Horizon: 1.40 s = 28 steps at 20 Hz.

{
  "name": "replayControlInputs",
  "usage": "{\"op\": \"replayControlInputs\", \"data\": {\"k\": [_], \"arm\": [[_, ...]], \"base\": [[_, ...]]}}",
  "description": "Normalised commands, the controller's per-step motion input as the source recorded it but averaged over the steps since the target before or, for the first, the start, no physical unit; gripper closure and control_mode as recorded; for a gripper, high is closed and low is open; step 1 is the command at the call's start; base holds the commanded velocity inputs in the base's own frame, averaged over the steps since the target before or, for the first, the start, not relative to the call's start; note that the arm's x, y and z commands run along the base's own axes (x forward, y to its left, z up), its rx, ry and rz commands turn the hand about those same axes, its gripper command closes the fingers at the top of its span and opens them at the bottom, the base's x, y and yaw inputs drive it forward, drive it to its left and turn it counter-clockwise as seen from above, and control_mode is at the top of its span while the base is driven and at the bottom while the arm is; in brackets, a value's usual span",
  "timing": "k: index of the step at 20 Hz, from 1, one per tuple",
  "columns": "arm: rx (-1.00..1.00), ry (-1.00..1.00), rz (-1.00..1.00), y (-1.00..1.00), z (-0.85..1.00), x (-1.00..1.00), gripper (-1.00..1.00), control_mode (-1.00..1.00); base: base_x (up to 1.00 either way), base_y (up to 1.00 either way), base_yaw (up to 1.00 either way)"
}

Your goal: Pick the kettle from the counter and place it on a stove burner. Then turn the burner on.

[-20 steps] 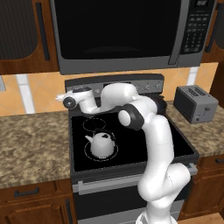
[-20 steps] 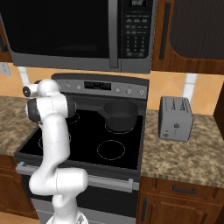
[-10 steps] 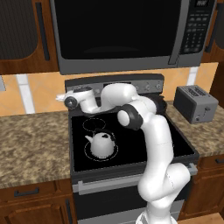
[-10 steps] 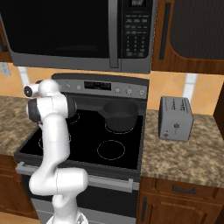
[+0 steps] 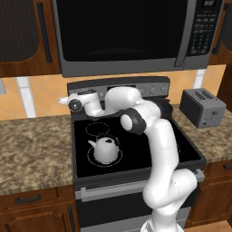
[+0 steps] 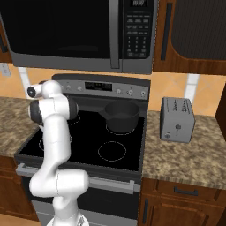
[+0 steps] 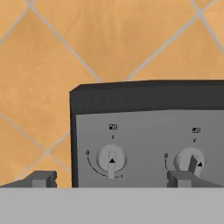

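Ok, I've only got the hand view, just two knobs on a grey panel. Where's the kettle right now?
Observer: The kettle sits upright inside the front-left stove burner ring, in the left base view.
Operator: Anything else on the stove?
Observer: A dark pot sits at the back right, in the right base view.
Operator: And where's the hand?
Observer: The gripper hangs at the left end of the control panel, above and behind the kettle.

Dark wooden cabinets (image 5: 22, 36) flank a black microwave (image 5: 131, 34) above an orange diagonally tiled backsplash (image 7: 109, 41).
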Motion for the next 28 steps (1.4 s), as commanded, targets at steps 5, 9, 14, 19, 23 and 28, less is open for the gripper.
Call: {"op": "replayControlInputs", "data": {"k": [5, 9, 14, 19, 23, 28], "arm": [[0.0, 0.0, 0.0, 0.0, -0.2, 0.06, -1.0, -1.0], [0.0, 0.0, 0.0, 0.0, -0.12, 0.0, -1.0, -1.0], [0.0, 0.0, 0.0, 0.0, 0.0, 0.14, -1.0, -1.0], [0.0, 0.0, 0.0, 0.0, 0.0, 0.24, -1.0, -1.0], [0.0, 0.0, 0.0, 0.0, 0.0, 0.2, -1.0, -1.0], [0.0, 0.0, 0.0, 0.0, 0.0, 0.11, -1.0, -1.0]], "base": [[0.0, 0.0, 0.0], [0.0, 0.0, 0.0], [0.0, 0.0, 0.0], [0.0, 0.0, 0.0], [0.0, 0.0, 0.0], [0.0, 0.0, 0.0]]}}
